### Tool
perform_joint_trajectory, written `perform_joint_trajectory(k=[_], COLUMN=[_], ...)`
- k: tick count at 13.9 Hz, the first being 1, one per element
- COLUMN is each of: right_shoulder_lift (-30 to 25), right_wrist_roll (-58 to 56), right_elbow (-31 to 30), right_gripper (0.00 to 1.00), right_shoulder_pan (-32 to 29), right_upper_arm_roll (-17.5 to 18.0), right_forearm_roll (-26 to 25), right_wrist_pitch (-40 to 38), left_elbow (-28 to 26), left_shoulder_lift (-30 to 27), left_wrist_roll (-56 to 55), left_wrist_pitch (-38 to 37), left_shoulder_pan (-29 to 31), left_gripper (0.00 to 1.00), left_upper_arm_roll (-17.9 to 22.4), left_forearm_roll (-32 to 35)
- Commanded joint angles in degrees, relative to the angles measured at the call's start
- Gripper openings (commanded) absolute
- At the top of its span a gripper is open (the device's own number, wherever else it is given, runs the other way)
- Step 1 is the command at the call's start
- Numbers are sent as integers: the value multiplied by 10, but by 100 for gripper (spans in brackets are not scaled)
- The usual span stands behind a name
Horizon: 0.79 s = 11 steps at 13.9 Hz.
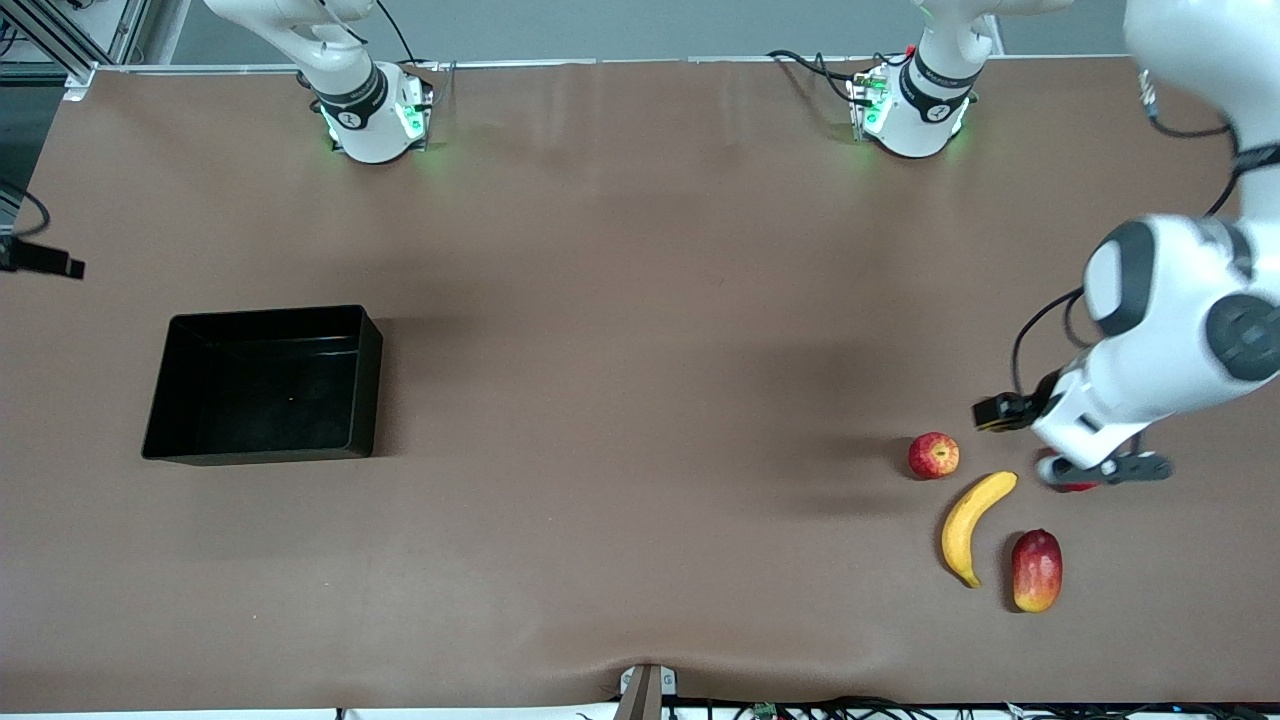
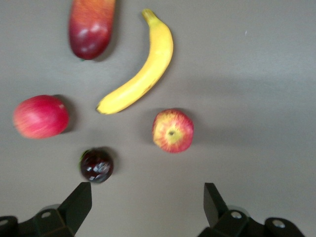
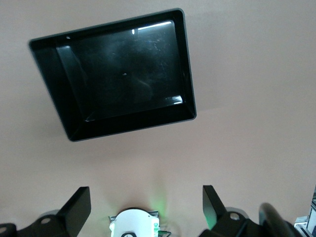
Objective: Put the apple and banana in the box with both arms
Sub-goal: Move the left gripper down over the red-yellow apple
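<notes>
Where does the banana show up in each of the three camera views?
Front view: the banana lies toward the left arm's end of the table, between the apple and the mango.
Left wrist view: banana on the table, beside the apple.
Right wrist view: not in it; only the box.
Shared landmark: the apple, in the front and left wrist views.

Even, bright overhead light fills the scene, and soft blurred shadows lie on the brown table (image 1: 640, 330) beside the box (image 1: 262, 385) and the fruit. White glints streak the glossy box floor in the right wrist view. The left wrist view is slightly soft, most of all on the small dark fruit (image 2: 97, 165).
</notes>
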Motion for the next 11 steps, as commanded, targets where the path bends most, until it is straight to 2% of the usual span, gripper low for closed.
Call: perform_joint_trajectory(k=[1, 4, 6, 8, 10, 11], right_shoulder_lift=[32, 43, 73, 105, 138, 153], right_wrist_roll=[-35, -70, -86, -106, -179, -220], right_elbow=[-48, -183, -215, -215, -216, -218], right_gripper=[100, 100, 100, 100, 79, 57], right_shoulder_pan=[-34, -46, -59, -61, -83, -90], right_upper_arm_roll=[4, -11, -11, -11, -11, -11], right_forearm_roll=[-3, -1, 1, 43, 88, 127], right_wrist_pitch=[75, 269, 346, 360, 385, 387], left_elbow=[5, -8, -8, -7, -9, -13], left_shoulder_lift=[47, 82, 101, 118, 129, 130], left_wrist_roll=[3, 4, 6, 6, 8, 10], left_wrist_pitch=[43, 100, 124, 134, 135, 135], left_shoulder_pan=[-4, -5, -13, -23, -26, -31], left_gripper=[100, 100, 100, 100, 98, 93], left_upper_arm_roll=[-5, -5, -5, -5, -4, -4], left_forearm_roll=[11, 12, 11, 11, 12, 12])
